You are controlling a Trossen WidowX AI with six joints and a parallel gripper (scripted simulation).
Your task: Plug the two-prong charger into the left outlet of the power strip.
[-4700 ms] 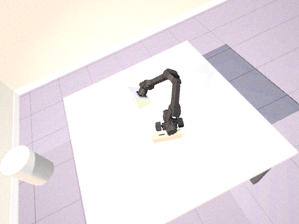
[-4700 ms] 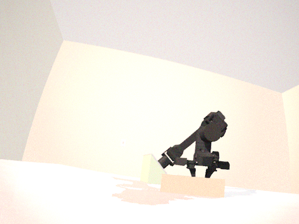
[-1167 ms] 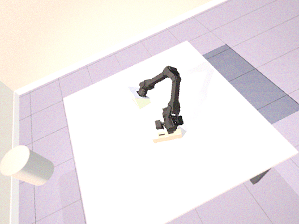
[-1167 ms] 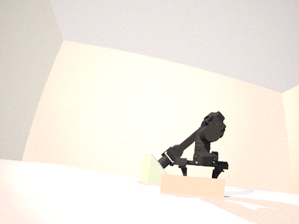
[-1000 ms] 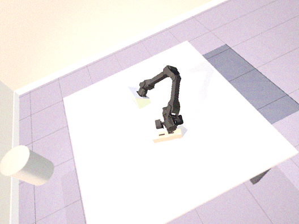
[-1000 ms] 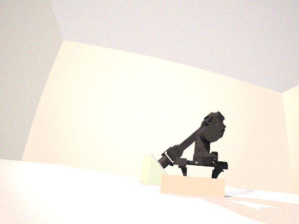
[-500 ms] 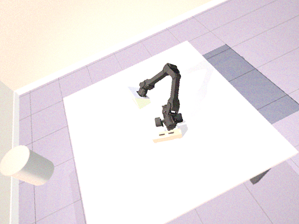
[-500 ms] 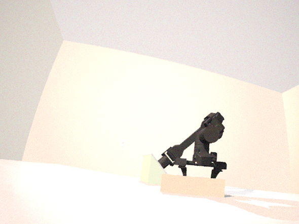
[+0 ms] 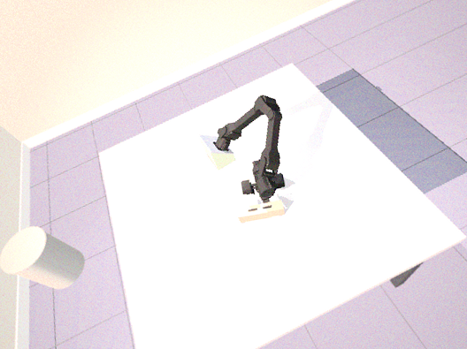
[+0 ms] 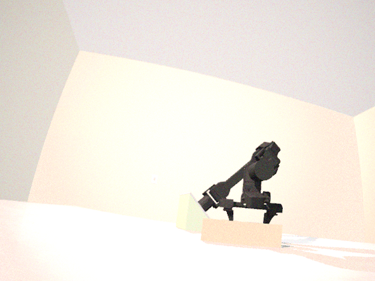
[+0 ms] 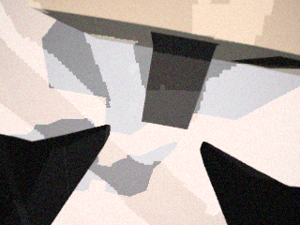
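Obs.: power strip [image 9: 261, 215] [image 10: 241, 233] [image 11: 117, 16] lies flat on the worktop [image 9: 224, 284] [image 10: 105, 256], two dark openings in its upper face in the top view. Fingers [image 9: 245, 187] [image 10: 229, 214] point down, parted wide, nothing gripped.

Charger: position not certain. In the exterior view a pale block [image 10: 248, 215] shows beyond the strip, between the fingers as seen from that side; it may be the charger, but glare hides its outline. The wrist view shows a dark tapered piece [image 11: 175, 89] by the strip's edge; cannot tell whether it is part of the charger or of the strip. Prongs not made out.

Step in hand, my judgement: lining up for the grasp, insertion not begun. Best practice: confirm the charger from above, centre the fingers across its body, descend plumb, then close evenly so it does not twist. Grip the housing, clear of the prongs; a fingertip catching the strip would shove it askew.

Afterwards: lift before travelling, square both prongs over the left outlet, press straight down with even force. Any tilt would load one prong first, and the shutter would probably stay shut.
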